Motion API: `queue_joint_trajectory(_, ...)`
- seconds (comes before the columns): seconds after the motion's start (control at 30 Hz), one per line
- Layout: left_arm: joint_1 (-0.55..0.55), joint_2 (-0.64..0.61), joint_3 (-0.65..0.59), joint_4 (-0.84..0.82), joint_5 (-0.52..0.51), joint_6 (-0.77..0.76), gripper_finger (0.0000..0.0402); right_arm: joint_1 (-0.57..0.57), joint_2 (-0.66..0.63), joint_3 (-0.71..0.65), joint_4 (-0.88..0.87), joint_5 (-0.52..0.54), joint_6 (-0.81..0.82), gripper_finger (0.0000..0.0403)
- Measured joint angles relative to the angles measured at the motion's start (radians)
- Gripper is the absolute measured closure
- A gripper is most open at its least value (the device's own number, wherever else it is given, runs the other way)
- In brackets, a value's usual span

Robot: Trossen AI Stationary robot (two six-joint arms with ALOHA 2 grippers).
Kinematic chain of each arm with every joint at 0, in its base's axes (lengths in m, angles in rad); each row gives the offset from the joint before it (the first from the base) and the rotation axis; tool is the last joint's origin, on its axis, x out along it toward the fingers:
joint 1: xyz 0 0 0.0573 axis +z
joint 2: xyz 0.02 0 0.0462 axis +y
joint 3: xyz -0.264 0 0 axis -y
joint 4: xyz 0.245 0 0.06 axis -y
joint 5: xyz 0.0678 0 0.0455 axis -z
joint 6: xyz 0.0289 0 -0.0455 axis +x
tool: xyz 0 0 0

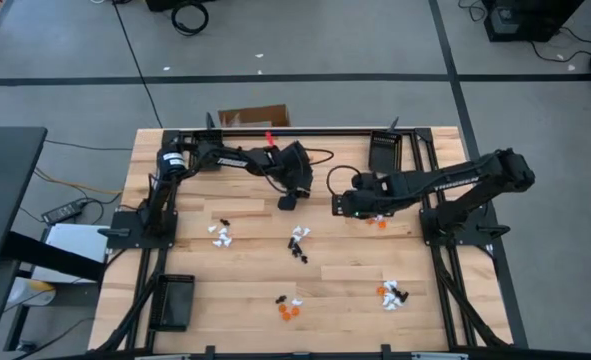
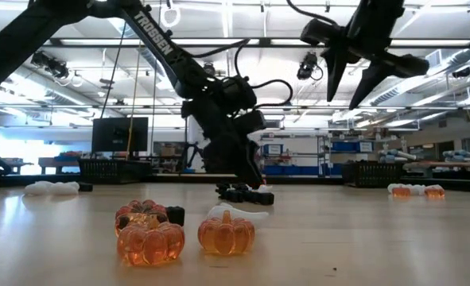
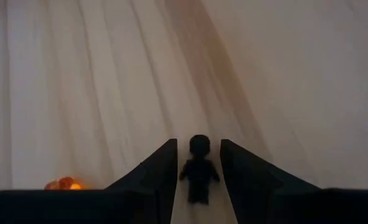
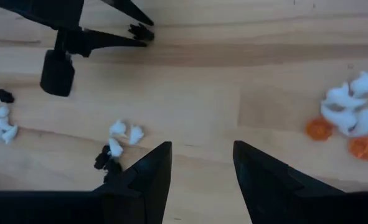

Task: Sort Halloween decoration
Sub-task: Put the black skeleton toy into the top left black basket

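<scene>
Tiny white, orange and black Halloween trinkets lie in small heaps on the wooden table (image 1: 275,275): white and black ones (image 1: 220,233), a middle heap (image 1: 298,240), orange ones (image 1: 288,310) and a mixed heap (image 1: 392,293). My left gripper (image 1: 287,203) is low over the table's middle, open. A small black figure (image 3: 199,168) lies on the wood between its two fingers. My right gripper (image 1: 347,205) hangs open well above the table (image 2: 358,75), nothing between its fingers (image 4: 202,168).
A black tray (image 1: 173,300) lies at the near left and another (image 1: 385,150) at the far right. Three orange pumpkins (image 2: 151,238) sit close to the near edge. White and orange trinkets (image 4: 349,118) lie beside the right gripper. A cardboard box (image 1: 255,117) stands beyond the far edge.
</scene>
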Motion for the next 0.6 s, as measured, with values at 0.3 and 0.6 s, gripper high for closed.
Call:
queue_joint_trajectory(0.3, -0.007, 0.03, 0.005, -0.003, -0.007, -0.038, 0.0295, 0.054, 0.0, 0.0, 0.0, 0.028, 0.094, 0.0222)
queue_joint_trajectory(0.6, 0.004, -0.074, -0.001, -0.225, -0.114, -0.158, 0.0365, 0.041, 0.0, 0.0, -0.002, 0.081, 0.077, 0.0222)
